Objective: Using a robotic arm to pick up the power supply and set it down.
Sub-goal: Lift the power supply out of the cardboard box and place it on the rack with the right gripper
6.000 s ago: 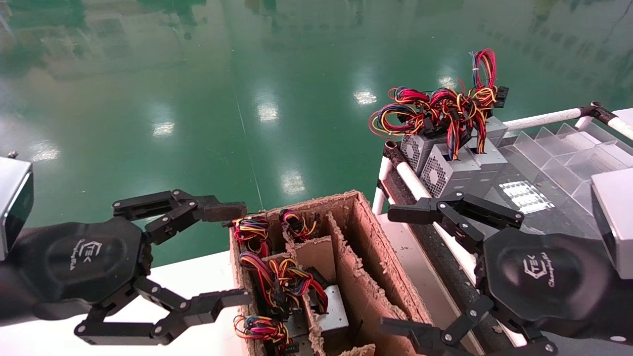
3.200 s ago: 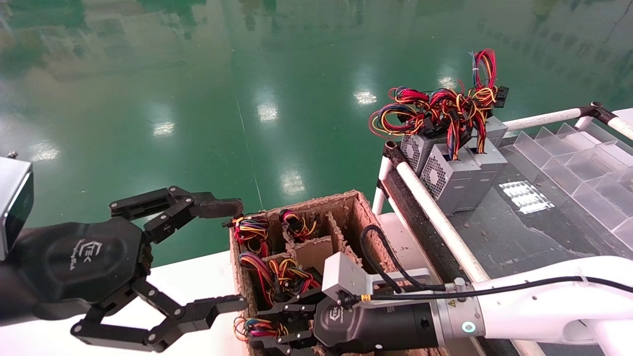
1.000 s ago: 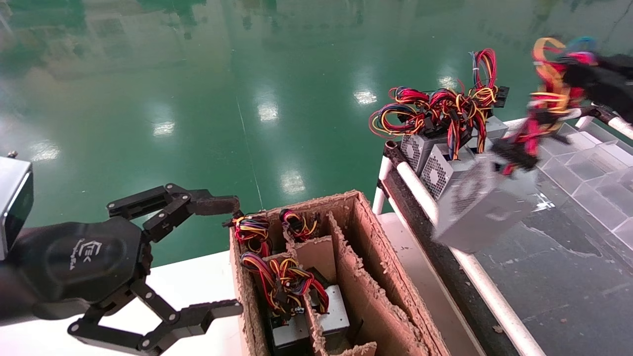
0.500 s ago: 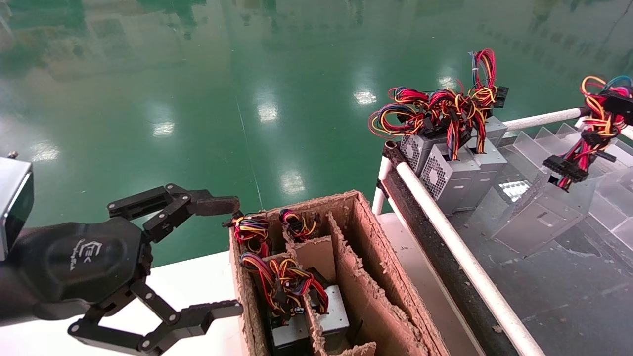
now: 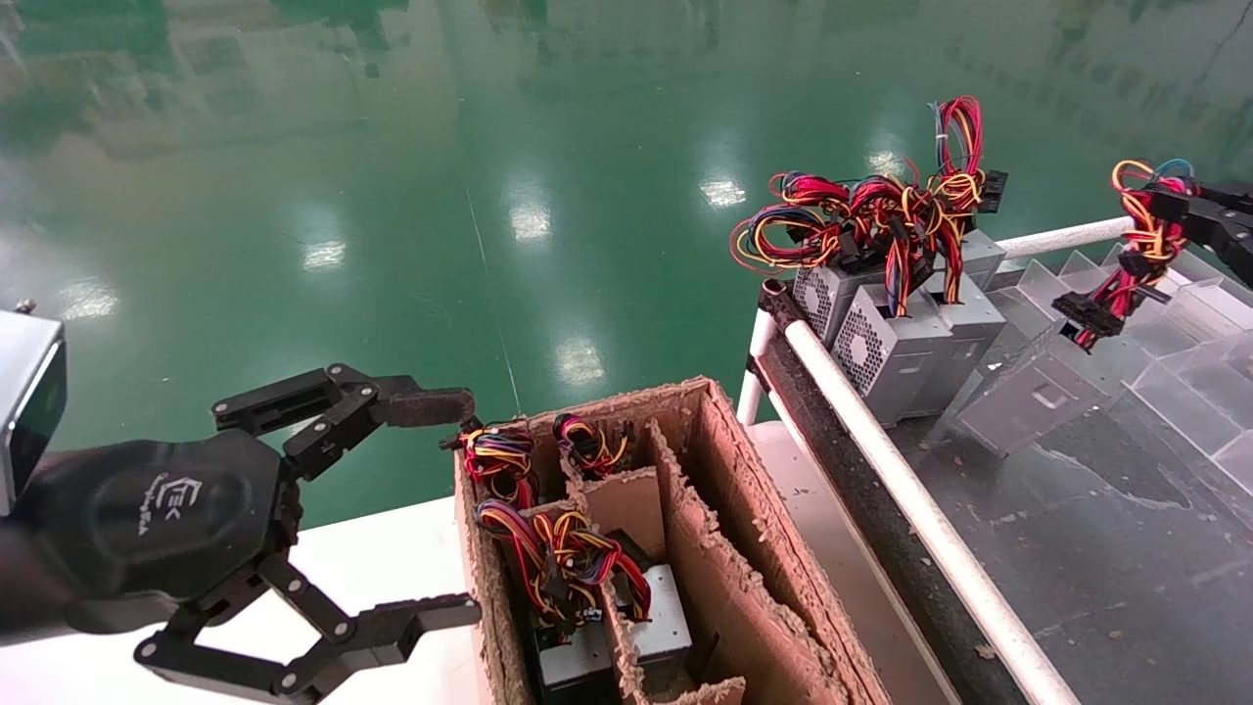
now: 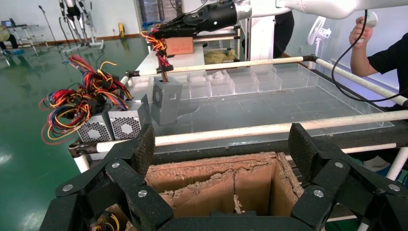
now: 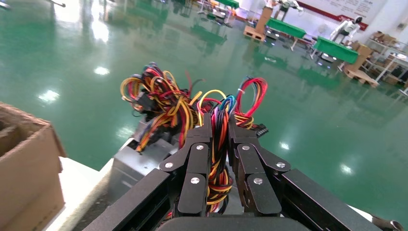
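1. At the lower left of the head view, the left gripper (image 5: 460, 509) hangs idle, fingers spread wide apart, beside the cardboard box (image 5: 744, 548).
2. That box, at bottom centre, holds other supplies with coloured wires (image 5: 558, 558) in its left compartments.
3. At the right, the power supply (image 5: 1028, 397) hangs tilted just above the dark tray surface (image 5: 1106, 548), beside other standing units (image 5: 905, 352).
4. At the upper right edge, the right gripper (image 5: 1180, 211) is clamped on its wire bundle (image 5: 1136, 240).
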Robot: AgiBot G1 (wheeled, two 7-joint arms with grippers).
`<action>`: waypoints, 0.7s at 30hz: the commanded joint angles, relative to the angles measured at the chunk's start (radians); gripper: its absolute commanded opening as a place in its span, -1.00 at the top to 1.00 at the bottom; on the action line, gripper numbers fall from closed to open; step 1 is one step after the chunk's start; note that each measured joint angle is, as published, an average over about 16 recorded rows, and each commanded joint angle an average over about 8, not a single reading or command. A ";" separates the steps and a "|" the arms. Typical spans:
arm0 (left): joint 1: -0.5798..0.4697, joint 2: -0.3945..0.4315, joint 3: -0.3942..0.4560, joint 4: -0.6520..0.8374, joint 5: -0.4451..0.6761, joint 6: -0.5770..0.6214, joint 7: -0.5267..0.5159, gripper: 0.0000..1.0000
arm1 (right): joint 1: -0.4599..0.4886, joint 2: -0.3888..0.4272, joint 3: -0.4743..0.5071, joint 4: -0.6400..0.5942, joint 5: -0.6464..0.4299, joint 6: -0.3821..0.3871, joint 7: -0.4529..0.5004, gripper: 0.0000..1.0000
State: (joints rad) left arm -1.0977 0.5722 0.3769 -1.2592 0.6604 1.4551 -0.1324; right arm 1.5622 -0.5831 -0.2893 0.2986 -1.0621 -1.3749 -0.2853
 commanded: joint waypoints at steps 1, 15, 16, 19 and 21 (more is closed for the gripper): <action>0.000 0.000 0.000 0.000 0.000 0.000 0.000 -1.00 | 0.030 -0.017 -0.012 -0.032 -0.022 0.010 -0.016 1.00; 0.000 0.000 0.000 0.000 0.000 0.000 0.000 -1.00 | 0.153 -0.097 -0.057 -0.169 -0.103 0.118 -0.117 1.00; 0.000 0.000 0.000 0.000 0.000 0.000 0.000 -1.00 | 0.161 -0.102 -0.059 -0.174 -0.107 0.129 -0.121 1.00; 0.000 0.000 0.000 0.000 0.000 0.000 0.000 -1.00 | 0.182 -0.122 -0.067 -0.187 -0.120 0.156 -0.129 1.00; 0.000 0.000 0.000 0.000 0.000 0.000 0.000 -1.00 | 0.195 -0.138 -0.073 -0.194 -0.129 0.168 -0.132 1.00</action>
State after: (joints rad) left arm -1.0977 0.5722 0.3770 -1.2592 0.6603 1.4550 -0.1323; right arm 1.7540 -0.7206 -0.3647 0.1091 -1.1938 -1.2178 -0.4189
